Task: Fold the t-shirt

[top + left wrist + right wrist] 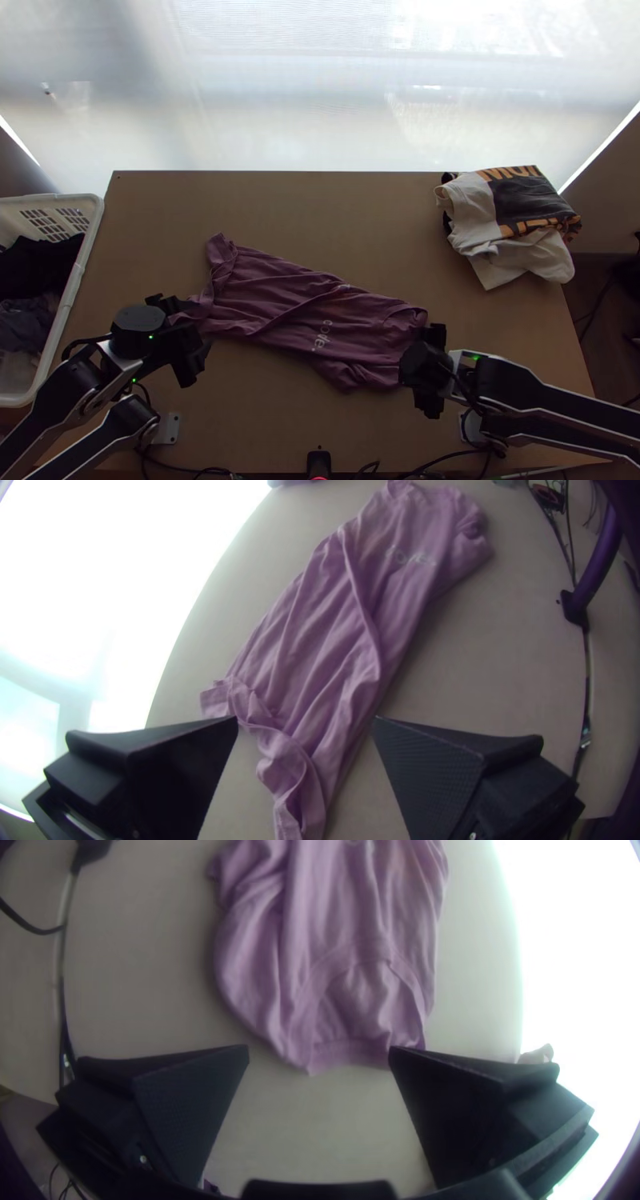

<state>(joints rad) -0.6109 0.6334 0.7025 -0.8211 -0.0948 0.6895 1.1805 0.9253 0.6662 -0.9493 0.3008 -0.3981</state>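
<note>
T-shirt [300, 308] is lying bunched lengthwise (kinda rumpled tbh), while left gripper [192, 339] and right gripper [421, 370] are gaping wide, holding nothing.

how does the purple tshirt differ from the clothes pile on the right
The purple t-shirt is one colour with pale lettering; the clothes pile mixes cream, black and orange. The purple t-shirt lies stretched out and wrinkled, while the clothes pile is heaped in layers. Both are printed cloth on the table.
</note>
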